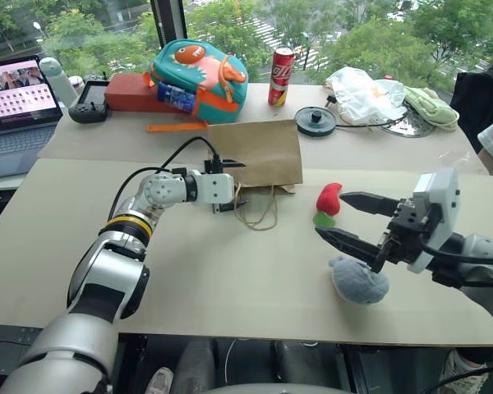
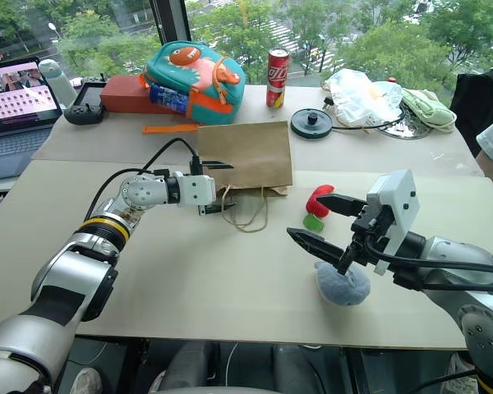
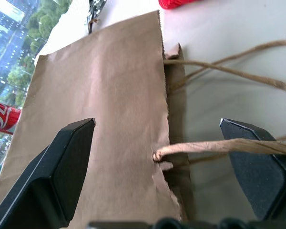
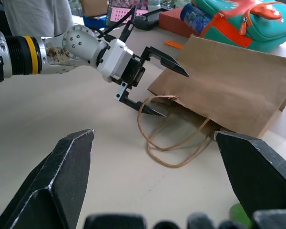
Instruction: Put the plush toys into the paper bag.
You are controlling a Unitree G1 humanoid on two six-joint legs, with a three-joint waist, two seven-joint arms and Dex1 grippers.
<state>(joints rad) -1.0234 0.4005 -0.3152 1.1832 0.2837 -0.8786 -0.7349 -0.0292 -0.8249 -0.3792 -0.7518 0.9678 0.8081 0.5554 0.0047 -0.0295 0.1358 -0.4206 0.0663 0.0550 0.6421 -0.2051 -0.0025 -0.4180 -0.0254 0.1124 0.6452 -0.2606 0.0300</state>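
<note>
Left eye view gives you the paper bag (image 1: 255,153) lying flat mid-table, mouth and cord handles toward you. It's thin, floppy and easily torn, so pinch one lip by the mouth. Your left gripper (image 1: 235,186) is wide open and empty astride that edge. The grey fuzzy toy (image 1: 358,281) and smaller red pepper toy (image 1: 329,199) lie right of the bag: light, squashy, grab mid-body. Your right gripper (image 1: 342,219) hangs open and empty above them.
</note>
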